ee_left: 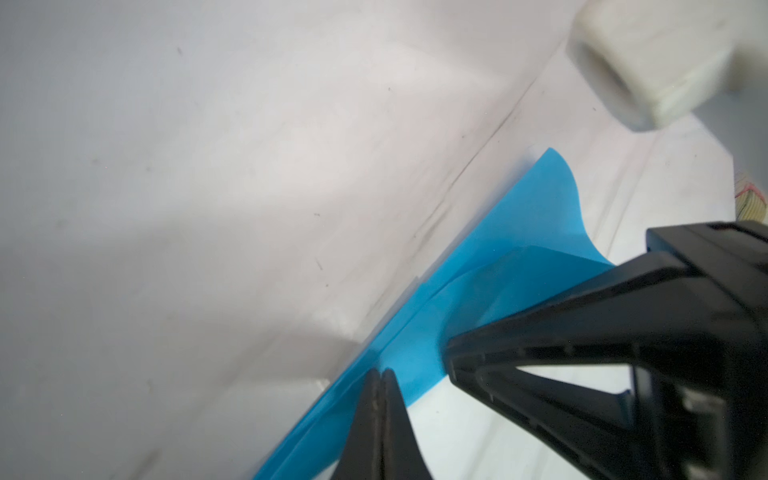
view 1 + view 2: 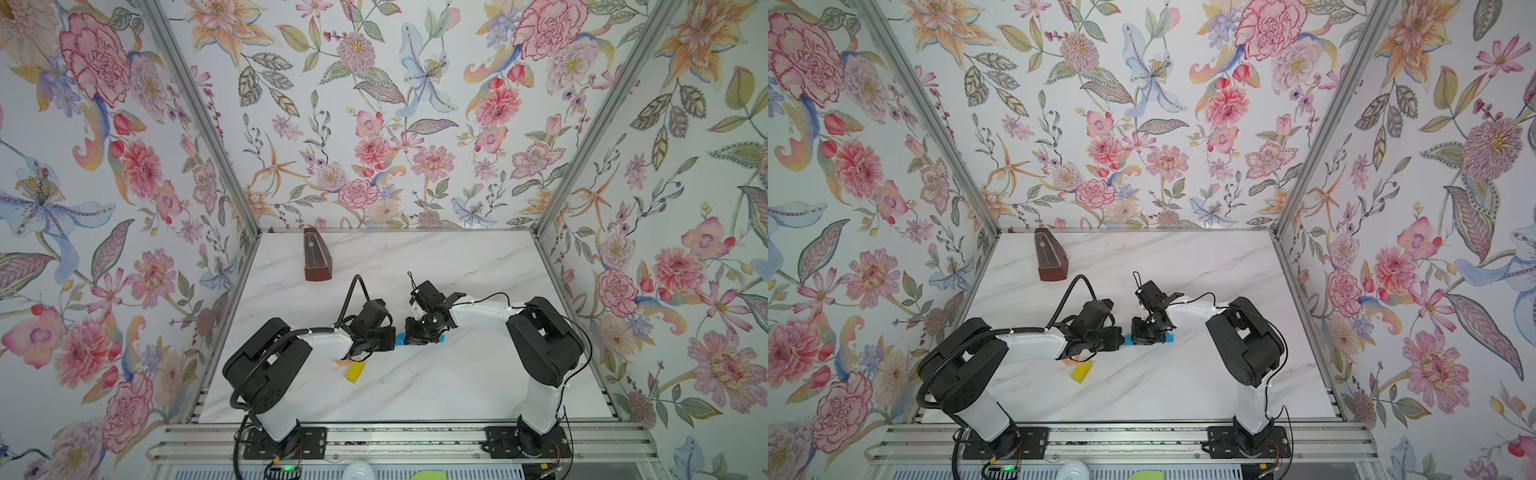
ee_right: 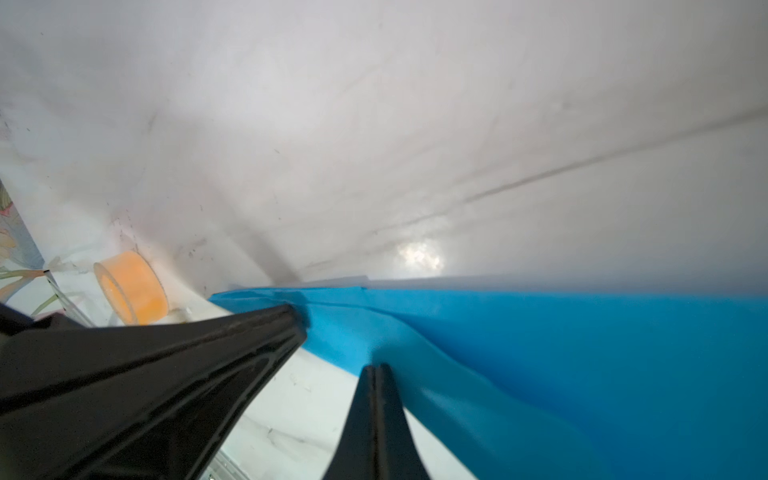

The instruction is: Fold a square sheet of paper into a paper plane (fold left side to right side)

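Note:
The square sheet of paper (image 1: pixel 519 232) is bright blue and lies on the marble table (image 2: pixel 436 382), folded into creased layers with one flap curling up. In both top views only slivers of the paper (image 2: pixel 400 338) (image 2: pixel 1128 340) show between and beside the grippers, so its outline as a paper plane cannot be made out. My left gripper (image 1: pixel 380 372) is shut, its tips resting on the paper's edge. My right gripper (image 3: pixel 376 368) is shut too, with its tips against the raised blue flap. The two grippers meet tip to tip at mid-table (image 2: pixel 394 336) (image 2: pixel 409 337). No paper shows between either pair of jaws.
A brown wooden metronome (image 2: pixel 316 259) stands at the back left. A small yellow block (image 2: pixel 355 371) lies just in front of the left forearm. An orange tape roll (image 3: pixel 131 286) sits near it. Floral walls close in the table on three sides.

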You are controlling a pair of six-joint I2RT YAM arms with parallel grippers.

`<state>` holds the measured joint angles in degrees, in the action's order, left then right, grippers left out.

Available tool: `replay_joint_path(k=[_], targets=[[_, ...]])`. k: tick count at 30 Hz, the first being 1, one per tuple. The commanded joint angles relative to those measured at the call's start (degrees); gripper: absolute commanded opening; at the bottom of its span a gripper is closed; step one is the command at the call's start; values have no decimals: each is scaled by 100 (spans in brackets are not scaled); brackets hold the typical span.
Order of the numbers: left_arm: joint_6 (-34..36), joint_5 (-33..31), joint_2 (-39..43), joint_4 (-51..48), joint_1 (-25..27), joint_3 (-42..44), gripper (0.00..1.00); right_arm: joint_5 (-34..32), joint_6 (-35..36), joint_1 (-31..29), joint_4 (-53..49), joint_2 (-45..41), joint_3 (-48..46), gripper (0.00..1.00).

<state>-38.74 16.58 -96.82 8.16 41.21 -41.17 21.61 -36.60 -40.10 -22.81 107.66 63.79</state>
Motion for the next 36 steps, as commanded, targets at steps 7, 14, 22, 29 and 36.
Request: replay_joint_path(k=[7, 14, 22, 29, 36], targets=[[-213, -129, -394, -553, -119, 529, 0, -1083, 226, 429, -1101, -190, -762, 1], [-228, -102, -389, -526, -180, 590, 0, -1286, 328, 828, -1231, -534, -1271, 1], [-230, -52, -357, -522, -198, 627, 0, -1218, 500, 1690, -1274, -1049, -1913, 1], [-178, 408, -332, -142, -115, 576, 0, -1071, 533, 1845, -1424, -1465, -1823, 0], [-374, 882, 447, 434, 54, 565, 4, -818, 126, 1487, -1558, -2595, -1072, 7]])
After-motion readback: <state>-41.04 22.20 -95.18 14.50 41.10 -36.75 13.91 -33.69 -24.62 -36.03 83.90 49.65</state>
